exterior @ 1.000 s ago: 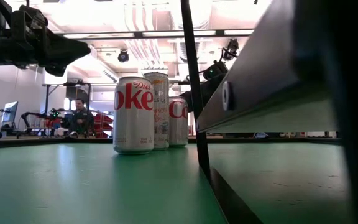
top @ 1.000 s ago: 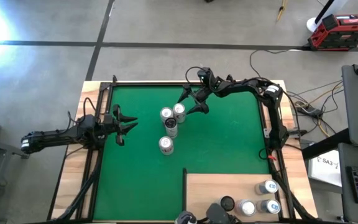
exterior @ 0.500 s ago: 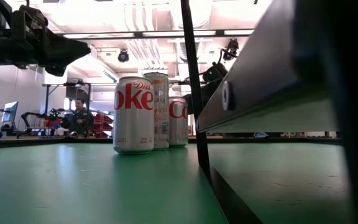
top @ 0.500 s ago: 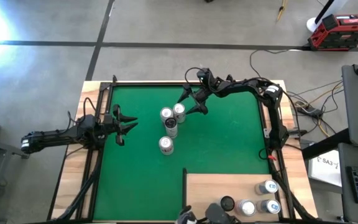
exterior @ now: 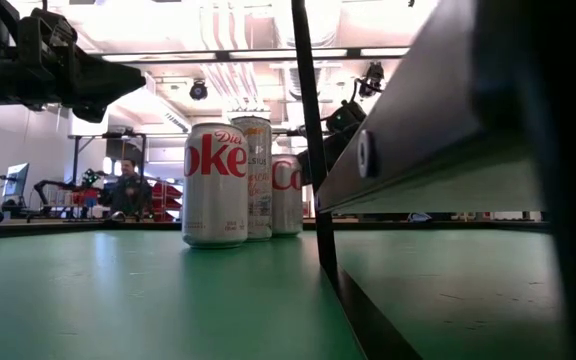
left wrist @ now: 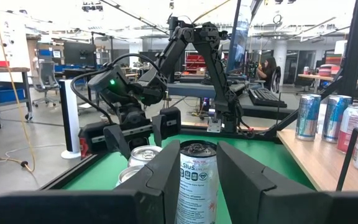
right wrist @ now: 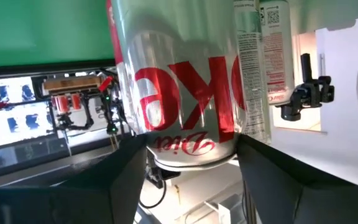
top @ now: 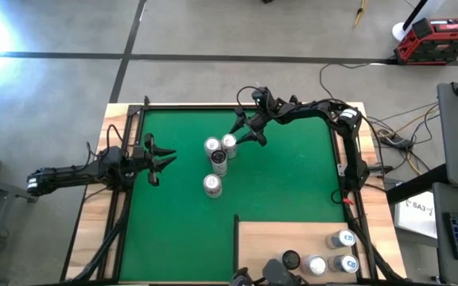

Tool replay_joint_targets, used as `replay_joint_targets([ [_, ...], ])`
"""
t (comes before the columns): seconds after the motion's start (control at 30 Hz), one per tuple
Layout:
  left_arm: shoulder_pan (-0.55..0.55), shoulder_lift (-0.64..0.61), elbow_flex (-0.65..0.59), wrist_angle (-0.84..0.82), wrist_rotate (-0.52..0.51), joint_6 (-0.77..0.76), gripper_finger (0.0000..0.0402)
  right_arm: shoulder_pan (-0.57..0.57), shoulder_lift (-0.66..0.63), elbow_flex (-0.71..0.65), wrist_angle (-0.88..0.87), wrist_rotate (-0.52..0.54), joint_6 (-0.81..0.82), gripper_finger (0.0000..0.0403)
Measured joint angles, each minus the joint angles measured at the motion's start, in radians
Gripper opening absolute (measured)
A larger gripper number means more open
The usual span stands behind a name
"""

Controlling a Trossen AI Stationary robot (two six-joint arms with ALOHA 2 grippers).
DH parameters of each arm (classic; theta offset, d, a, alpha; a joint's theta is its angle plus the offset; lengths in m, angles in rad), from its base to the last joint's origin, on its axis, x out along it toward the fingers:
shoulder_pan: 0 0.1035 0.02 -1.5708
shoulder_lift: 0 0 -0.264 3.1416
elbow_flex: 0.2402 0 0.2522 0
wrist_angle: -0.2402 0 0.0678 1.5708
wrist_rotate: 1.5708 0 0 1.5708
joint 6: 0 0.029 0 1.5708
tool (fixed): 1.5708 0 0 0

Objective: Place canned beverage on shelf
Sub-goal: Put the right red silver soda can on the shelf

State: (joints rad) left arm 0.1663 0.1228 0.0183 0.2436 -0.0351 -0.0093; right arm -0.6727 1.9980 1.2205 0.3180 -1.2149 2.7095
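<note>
Several cans stand upright on the green mat (top: 293, 175). My right gripper (top: 243, 133) is open at the far-middle of the mat. Its fingers stand on either side of a silver Diet Coke can (top: 229, 141), which fills the right wrist view (right wrist: 185, 93); I cannot tell whether they touch it. My left gripper (top: 162, 161) is open and empty at the mat's left side, level and pointing at the cans; a tall slim can (left wrist: 197, 180) shows beyond its fingers. The pale plywood shelf (top: 281, 238) lies at the near right.
Other cans stand close to the Diet Coke can: one beside it (top: 212, 145), one just nearer (top: 219, 162), one nearer still (top: 211, 184). Three cans (top: 342, 238) and a dark round thing (top: 290, 260) sit on the shelf's right part. A black upright post (exterior: 308, 130) stands at the shelf's corner.
</note>
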Motion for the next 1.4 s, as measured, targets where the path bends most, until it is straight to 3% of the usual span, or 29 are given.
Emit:
replay_joint_targets([
  [0.37,0.0,0.0,0.0,0.0,0.0,0.0,0.0088,0.0,0.0,0.0,-0.027,-0.05,-0.032,0.0223],
  [0.63,0.0,0.0,0.0,0.0,0.0,0.0,0.0088,-0.008,0.0,0.003,-0.021,-0.275,-0.029,0.0223],
  [0.87,0.0,0.0,0.0,0.0,0.0,0.0,0.0088,-0.01,0.0,0.012,-0.021,-0.294,-0.102,0.0226],
  [1.07,0.0,0.0,0.0,0.0,0.0,0.0,0.0088,-0.003,0.0,0.012,-0.021,-0.333,-0.159,0.0272],
  [1.4,0.0,0.0,0.0,0.0,0.0,0.0,0.0088,0.005,0.0,0.034,-0.022,-0.352,-0.323,0.0386],
])
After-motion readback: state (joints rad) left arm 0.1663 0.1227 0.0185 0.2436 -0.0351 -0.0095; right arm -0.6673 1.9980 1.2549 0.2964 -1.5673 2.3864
